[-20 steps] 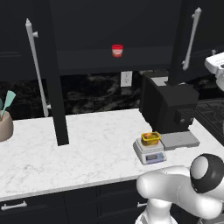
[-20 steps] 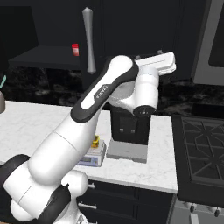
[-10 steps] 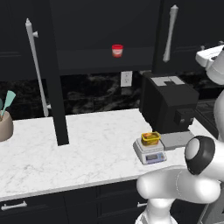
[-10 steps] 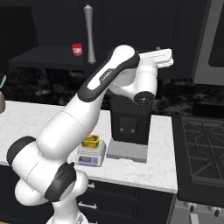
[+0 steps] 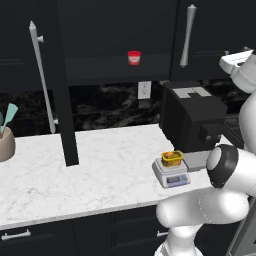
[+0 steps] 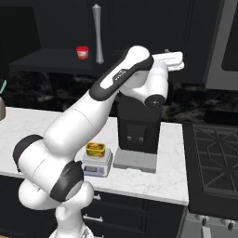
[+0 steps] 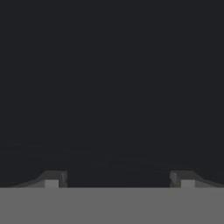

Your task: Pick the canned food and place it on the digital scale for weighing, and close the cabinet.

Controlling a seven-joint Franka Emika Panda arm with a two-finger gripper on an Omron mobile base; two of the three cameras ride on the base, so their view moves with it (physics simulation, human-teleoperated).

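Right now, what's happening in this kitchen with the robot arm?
The yellow canned food already sits on the digital scale on the white counter, beside the black machine. The arm is raised toward the black upper cabinet, whose door with the silver handle is partly swung. The gripper faces a dark surface up close, jaws apart and holding nothing. A red cup sits on the shelf.

Both base views share the digital scale (image 5: 171, 173) from the front; hand view faces the cabinet (image 7: 112, 87) closely.
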